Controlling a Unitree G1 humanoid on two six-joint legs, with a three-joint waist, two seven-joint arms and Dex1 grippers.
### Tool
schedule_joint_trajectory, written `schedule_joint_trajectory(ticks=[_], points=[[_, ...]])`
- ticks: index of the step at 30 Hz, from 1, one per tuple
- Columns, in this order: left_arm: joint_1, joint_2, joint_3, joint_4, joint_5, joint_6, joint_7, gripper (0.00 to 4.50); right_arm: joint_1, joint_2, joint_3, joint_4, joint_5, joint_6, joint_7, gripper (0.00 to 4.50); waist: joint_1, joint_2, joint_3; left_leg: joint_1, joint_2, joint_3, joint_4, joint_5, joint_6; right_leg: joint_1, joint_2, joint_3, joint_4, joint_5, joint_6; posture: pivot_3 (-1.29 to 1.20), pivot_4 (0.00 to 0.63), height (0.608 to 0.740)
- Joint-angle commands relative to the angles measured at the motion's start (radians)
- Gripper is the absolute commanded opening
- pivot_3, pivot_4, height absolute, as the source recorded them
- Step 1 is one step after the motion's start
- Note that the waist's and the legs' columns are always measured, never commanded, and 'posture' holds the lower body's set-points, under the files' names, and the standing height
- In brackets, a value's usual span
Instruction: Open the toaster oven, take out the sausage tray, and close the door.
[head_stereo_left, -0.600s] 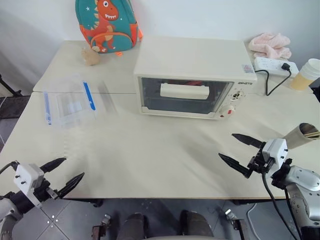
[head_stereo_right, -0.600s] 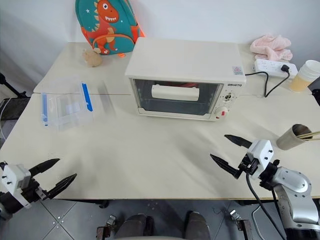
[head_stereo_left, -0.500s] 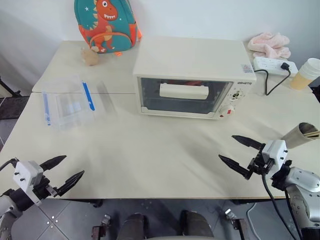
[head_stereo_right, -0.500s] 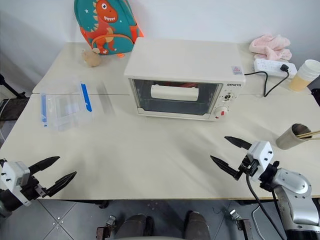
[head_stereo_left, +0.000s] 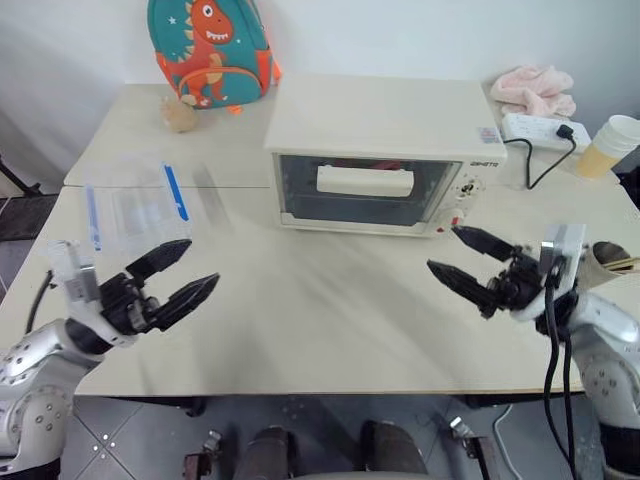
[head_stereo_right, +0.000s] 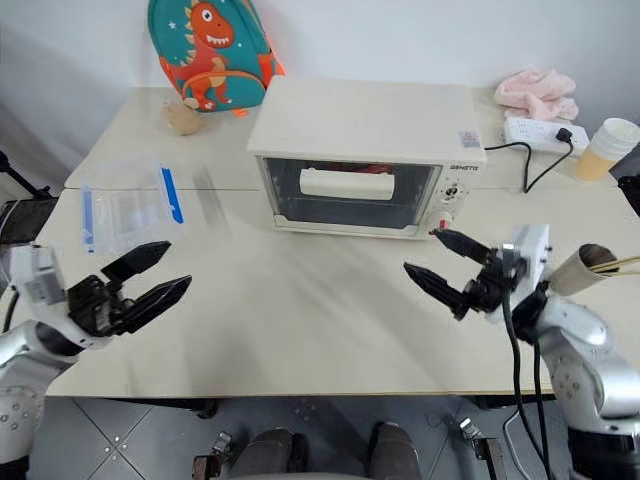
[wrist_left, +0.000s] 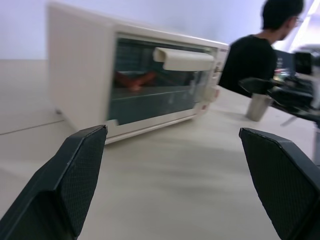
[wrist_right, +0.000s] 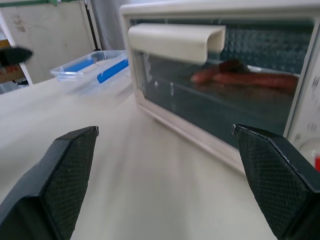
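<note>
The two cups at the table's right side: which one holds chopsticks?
The grey metal cup, just beside the right gripper, holds chopsticks. The paper cup stands farther back by the power strip.

A cream table (head_stereo_left: 300, 320) stands against a white wall (head_stereo_left: 400, 30). A seam crosses the tabletop behind the front section. The floor (head_stereo_left: 140, 440) below the front edge is grey tile.

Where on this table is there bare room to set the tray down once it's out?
The widest bare patch is the table in front of the toaster oven, between the left gripper and right gripper. Crowded: the back right corner, with power strip and paper cup.
</note>
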Motion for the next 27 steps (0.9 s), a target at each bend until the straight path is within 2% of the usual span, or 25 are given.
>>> schedule_joint_trajectory(ticks=[1, 8, 14, 22, 27], points=[[-0.019, -0.001, -0.027, 0.011, 0.019, -0.005, -0.014, 4.48, -0.103, 0.003, 0.039, 0.061, -0.023, 0.035, 0.001, 4.50, 0.001, 0.000, 0.000, 0.000, 0.000, 0.000, 0.000, 0.000, 0.000, 0.000, 0.000, 0.000, 0.000, 0.000, 0.000, 0.00, 0.150, 0.740], [-0.011, -0.018, -0.054, 0.019, 0.043, -0.018, -0.023, 4.48, -0.269, 0.054, 0.105, 0.169, -0.084, 0.016, 0.044, 4.50, 0.005, 0.000, 0.000, -0.002, 0.000, 0.004, 0.001, 0.000, 0.000, -0.001, 0.000, -0.001, 0.000, 0.000, 0.000, 0.00, 0.150, 0.740], [0.012, -0.036, -0.050, 0.012, 0.058, -0.026, -0.019, 4.48, -0.324, 0.086, 0.119, 0.190, -0.102, -0.007, 0.098, 4.50, 0.004, 0.000, 0.000, -0.002, 0.000, 0.005, 0.001, -0.001, 0.000, -0.001, 0.000, -0.002, 0.000, 0.000, 0.000, 0.00, 0.150, 0.740], [0.009, -0.031, -0.038, 0.039, 0.069, -0.035, -0.023, 4.48, -0.266, 0.059, 0.139, 0.085, -0.103, 0.001, 0.200, 4.50, 0.003, 0.000, 0.000, -0.002, 0.000, 0.005, 0.000, -0.001, 0.000, -0.001, 0.000, -0.002, 0.000, 0.000, 0.000, 0.00, 0.150, 0.740], [-0.033, -0.017, -0.041, 0.093, 0.091, -0.046, -0.040, 4.48, -0.120, 0.003, 0.174, -0.075, -0.152, -0.039, 0.267, 4.50, 0.004, 0.000, 0.000, -0.002, 0.000, 0.005, 0.000, -0.001, 0.000, -0.001, 0.000, -0.003, 0.000, 0.000, 0.000, 0.00, 0.150, 0.740]])
